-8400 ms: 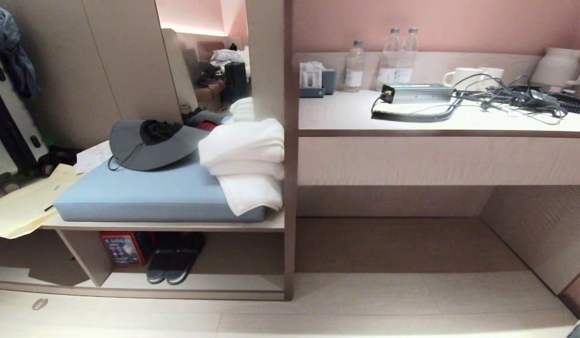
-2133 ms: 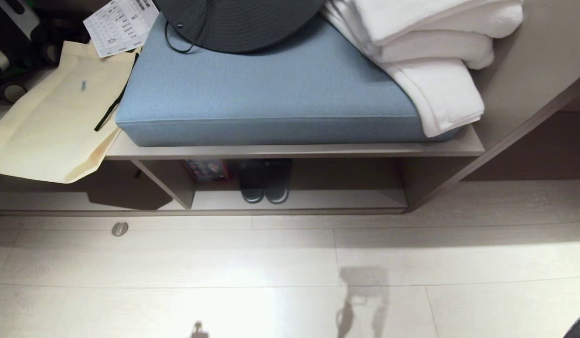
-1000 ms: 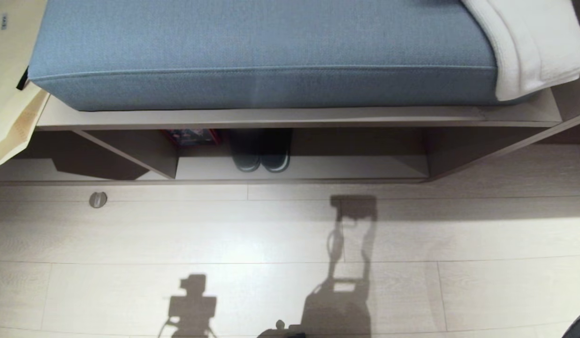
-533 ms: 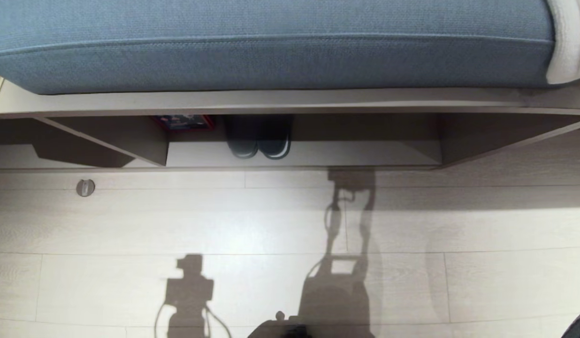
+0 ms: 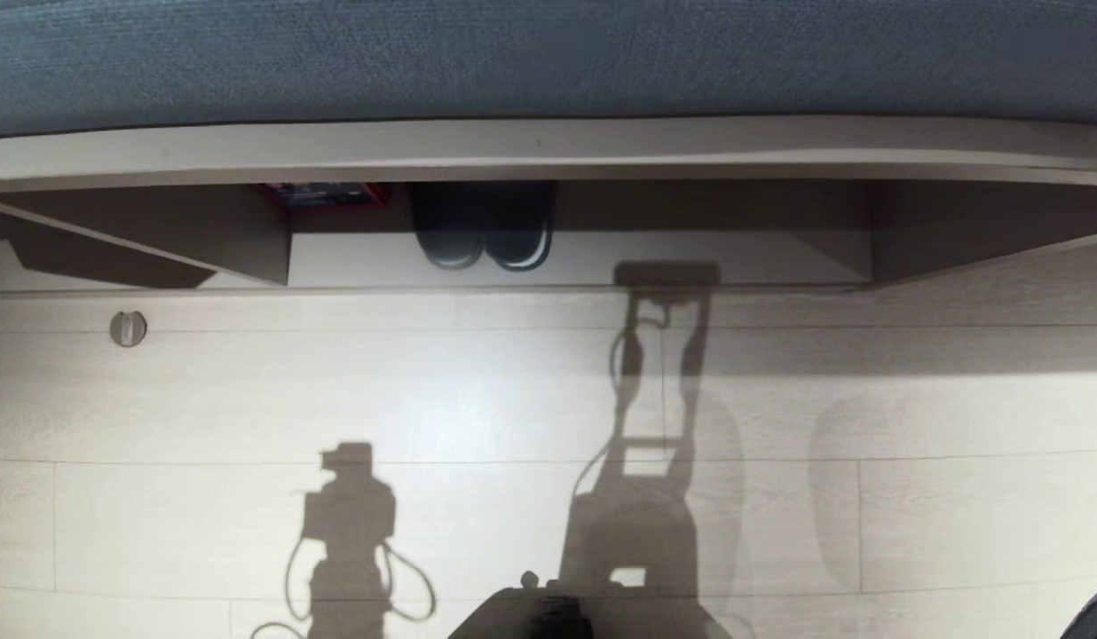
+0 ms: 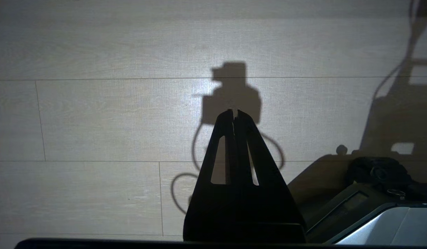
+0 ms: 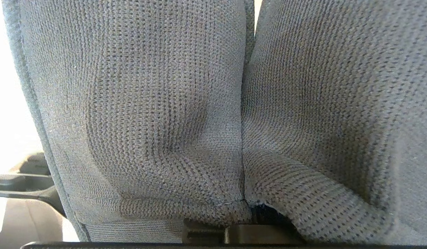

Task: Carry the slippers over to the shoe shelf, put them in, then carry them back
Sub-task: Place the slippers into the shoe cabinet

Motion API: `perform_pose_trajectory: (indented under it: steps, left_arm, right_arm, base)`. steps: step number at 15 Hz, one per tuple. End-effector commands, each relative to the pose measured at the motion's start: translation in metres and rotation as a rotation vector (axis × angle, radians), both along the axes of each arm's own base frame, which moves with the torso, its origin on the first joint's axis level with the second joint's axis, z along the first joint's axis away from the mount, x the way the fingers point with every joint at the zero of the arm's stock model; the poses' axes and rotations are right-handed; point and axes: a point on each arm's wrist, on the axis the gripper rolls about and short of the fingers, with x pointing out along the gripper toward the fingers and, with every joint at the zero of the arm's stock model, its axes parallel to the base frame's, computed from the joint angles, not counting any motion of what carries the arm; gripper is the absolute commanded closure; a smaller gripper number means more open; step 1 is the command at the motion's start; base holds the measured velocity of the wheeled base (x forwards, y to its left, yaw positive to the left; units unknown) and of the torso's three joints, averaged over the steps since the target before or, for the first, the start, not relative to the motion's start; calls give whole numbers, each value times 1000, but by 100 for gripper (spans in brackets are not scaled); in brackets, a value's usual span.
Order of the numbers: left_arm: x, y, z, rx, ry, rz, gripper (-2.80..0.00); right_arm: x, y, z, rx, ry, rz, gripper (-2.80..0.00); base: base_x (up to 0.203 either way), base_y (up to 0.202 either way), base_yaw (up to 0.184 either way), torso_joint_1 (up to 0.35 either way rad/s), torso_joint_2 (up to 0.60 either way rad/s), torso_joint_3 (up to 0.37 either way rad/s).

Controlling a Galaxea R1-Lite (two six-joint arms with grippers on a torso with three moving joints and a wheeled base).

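The right claw (image 7: pixel 241 207) is clamped on the slippers (image 7: pixel 148 114): soft, light knit fabric that flops, best pinched together at the straps.

Floor (image 5: pixel 202 399): pale wood-look planks, brightly lit, shadowed.
Bench board (image 5: pixel 548 146): beige, above the floor.
Cushion (image 5: pixel 548 53): blue, on the board.

A blue-grey woven cushion (image 5: pixel 548 53) tops the beige shoe shelf (image 5: pixel 548 146) with its pale bottom board, a dark rounded pair with glossy pale toe rims (image 5: pixel 482 240) sits beside a red box (image 5: pixel 322 193), the floor (image 5: pixel 477 408) is pale wood-grain, and the slippers (image 7: pixel 213 114) are charcoal knit.
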Motion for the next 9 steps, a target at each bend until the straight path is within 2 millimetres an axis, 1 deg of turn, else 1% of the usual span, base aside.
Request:
perform_pose_trajectory:
  steps: [1, 6, 7, 9]
  left_arm:
    - [0, 0, 0, 0, 0, 0, 0]
    - [0, 0, 0, -2, -1, 2, 0]
    - [0, 0, 0, -1, -1, 0, 0]
    - [0, 0, 0, 3, 0, 2, 0]
  right_arm:
    - [0, 0, 0, -4, -2, 2, 0]
    - [-1, 0, 3, -11, -9, 5, 0]
    - [-2, 0, 9, -12, -16, 12, 0]
    - [0, 1, 28, -10, 37, 53, 0]
  base:
    - [0, 0, 0, 2, 7, -198]
    - [0, 0, 0, 2, 3, -195]
    - [0, 0, 0, 5, 0, -180]
    - [0, 0, 0, 2, 4, -81]
